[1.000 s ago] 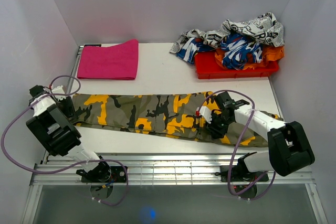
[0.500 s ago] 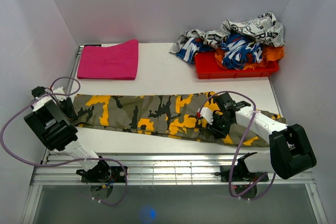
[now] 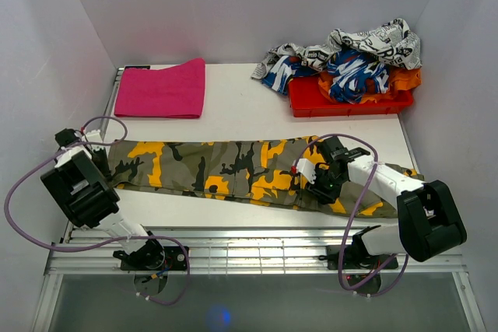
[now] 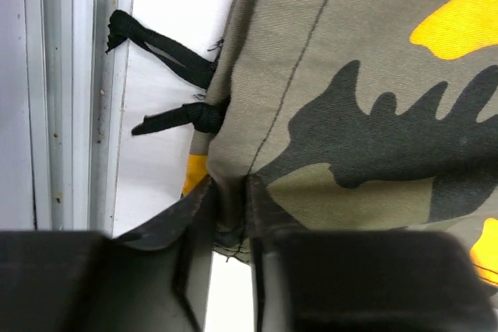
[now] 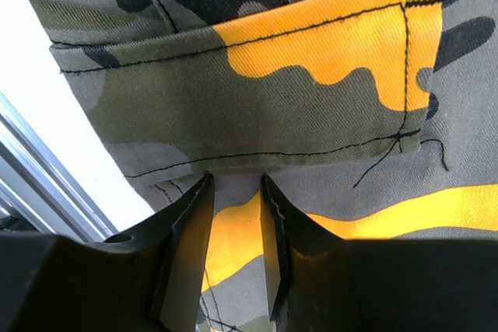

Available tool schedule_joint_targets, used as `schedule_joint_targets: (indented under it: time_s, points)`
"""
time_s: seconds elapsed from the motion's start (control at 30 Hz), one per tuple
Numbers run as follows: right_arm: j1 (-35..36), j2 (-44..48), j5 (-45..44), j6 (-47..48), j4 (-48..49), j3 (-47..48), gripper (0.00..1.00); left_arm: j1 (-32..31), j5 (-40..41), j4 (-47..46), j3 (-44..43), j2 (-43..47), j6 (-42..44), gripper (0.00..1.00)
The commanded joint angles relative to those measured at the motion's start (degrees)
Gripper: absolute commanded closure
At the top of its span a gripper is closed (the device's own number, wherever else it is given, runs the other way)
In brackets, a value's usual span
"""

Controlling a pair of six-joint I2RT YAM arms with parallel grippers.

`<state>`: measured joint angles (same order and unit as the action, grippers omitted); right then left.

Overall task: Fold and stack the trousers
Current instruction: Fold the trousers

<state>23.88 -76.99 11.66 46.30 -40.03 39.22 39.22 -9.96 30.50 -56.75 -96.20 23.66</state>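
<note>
Trousers (image 3: 233, 169) lie flat at full length, on the arms' side of the pink cloth (image 3: 161, 89), running off to its right. Left gripper (image 4: 229, 192), at the end nearest the pink cloth: clamped on the trouser edge. Right gripper (image 5: 236, 184), far from the pink cloth: fingers narrowly apart at a pocket flap; cannot tell if gripping.

- A robotics lab cell; plain white walls (image 3: 257, 5) box the white table (image 3: 249, 114) on three sides;
- left arm (image 3: 78, 188) and right arm (image 3: 389, 183) bolted to an aluminium rail (image 3: 257, 258) along the table's near edge;
- clothing on the table: the trousers (image 3: 226, 167) across its near half; a red tray (image 3: 308, 100) of garments (image 3: 358, 56) at its far right corner
</note>
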Motion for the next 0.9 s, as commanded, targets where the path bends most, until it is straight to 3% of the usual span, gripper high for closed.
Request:
schedule_joint_targets:
  time_s: [0.0, 0.03, 0.07, 0.1, 0.37, 0.47, 0.53, 0.7, 0.77, 0.87]
  points:
    - [-0.4, -1.8, -4.8, 1.3, -4.9, -2.2, 0.65, -0.6, 3.8, -0.3, 0.7, 2.6, 1.6, 0.72]
    - [-0.4, -1.8, -5.0, 1.4, -4.8, -2.5, 0.66, -0.6, 4.6, -0.5, 0.2, 3.0, 2.9, 0.79]
    - [-0.4, -1.8, -5.1, 1.6, -4.7, -2.7, 0.66, -0.6, 5.4, -1.1, -0.4, 3.5, 3.6, 0.95]
    - [-0.4, -1.7, -5.3, 1.8, -4.4, -3.0, 0.67, -0.6, 6.5, -1.2, -0.9, 4.3, 4.2, 0.99]
    - [-0.4, -1.4, -6.3, 2.3, -3.6, -5.4, 0.75, -0.6, 5.2, -3.2, -4.1, 6.2, 11.9, 1.0]
    - [-0.4, -1.4, -6.3, 2.1, -3.6, -5.9, 0.76, -0.7, 4.3, -3.4, -3.5, 4.5, 12.2, 0.82]
    - [-0.4, -1.1, -6.3, 2.0, -3.6, -5.8, 0.76, -0.7, 4.2, -1.1, -3.9, 2.1, 11.3, 0.61]
    - [-0.4, -0.1, -4.6, 1.5, -5.8, -4.1, 0.67, -0.4, 2.8, 4.2, -7.0, -0.4, 8.7, 0.35]
    - [-0.4, 0.3, -3.8, 1.2, -6.6, -2.8, 0.63, -0.4, 1.4, 5.8, -7.6, -0.2, 8.0, 0.28]
    - [-0.4, 1.3, -1.3, 0.6, -8.7, -0.2, 0.5, -0.3, -0.8, 7.6, -8.5, -1.3, 7.2, 0.27]
